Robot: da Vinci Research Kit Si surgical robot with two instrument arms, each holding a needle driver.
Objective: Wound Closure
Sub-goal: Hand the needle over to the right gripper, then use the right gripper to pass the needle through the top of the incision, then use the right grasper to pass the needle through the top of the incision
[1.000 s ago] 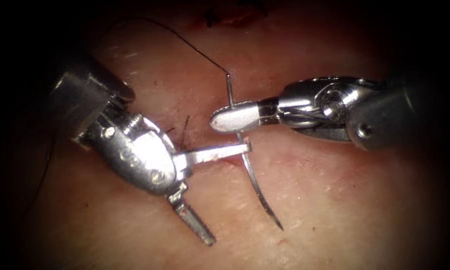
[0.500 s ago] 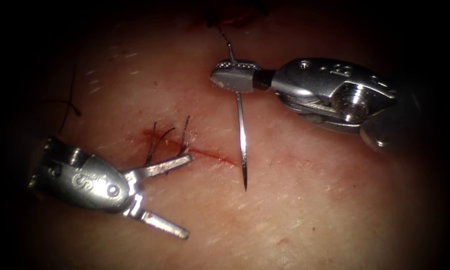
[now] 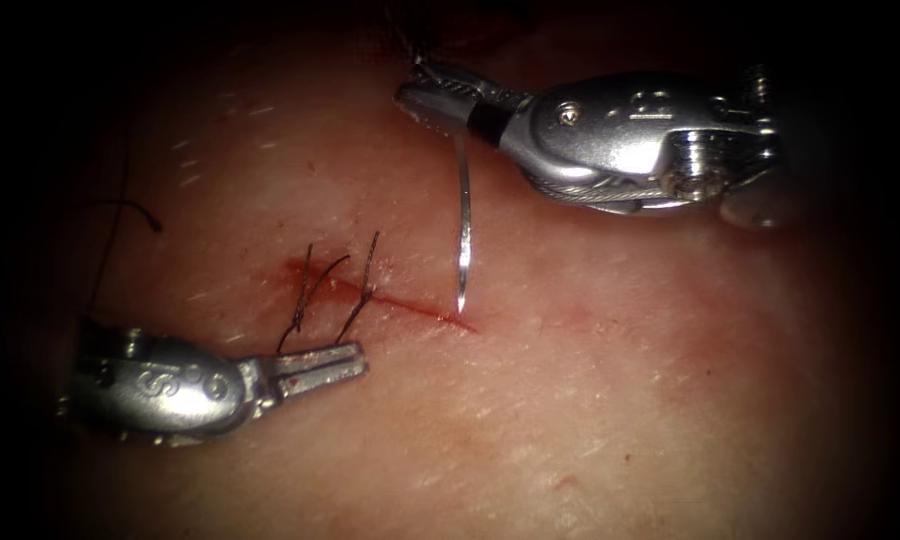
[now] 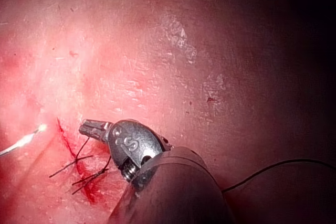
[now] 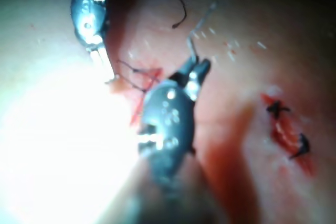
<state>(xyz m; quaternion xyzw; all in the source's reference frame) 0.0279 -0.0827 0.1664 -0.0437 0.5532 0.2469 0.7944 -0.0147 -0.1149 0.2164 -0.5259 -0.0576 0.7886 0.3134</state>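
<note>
Right tool (image 3: 435, 98) had its jaws closed on the needle (image 3: 463, 228) near the thread end of the curve, above the cut (image 3: 410, 308) and toward the far edge of the tissue (image 3: 590, 400). From that grip the needle hung down across the tissue, free of it, and its point sat just over the right end of the cut; whether the tip touched the surface could not be told. Thread (image 3: 415, 55) left the needle's blunt end beside the jaws and ran off toward the dark far edge.

Left tool (image 3: 322, 365) lay low on the left side of the tissue, below the cut, with its jaws drawn together and holding nothing. Just above its tip stood the cut ends of thread (image 3: 330, 285) from a stitch already placed at the left part of the cut, with red fluid (image 3: 300, 268) around them. A further loose strand (image 3: 120, 210) curled near the left edge of the tissue.

From the left wrist camera the left tool (image 4: 93, 128) showed the same closed, empty jaws just beside the thread ends (image 4: 79, 166). From the right wrist camera the right tool (image 5: 195, 72) gripped the needle (image 5: 202, 27), and two dark knots (image 5: 289, 129) sat along a second red cut.
</note>
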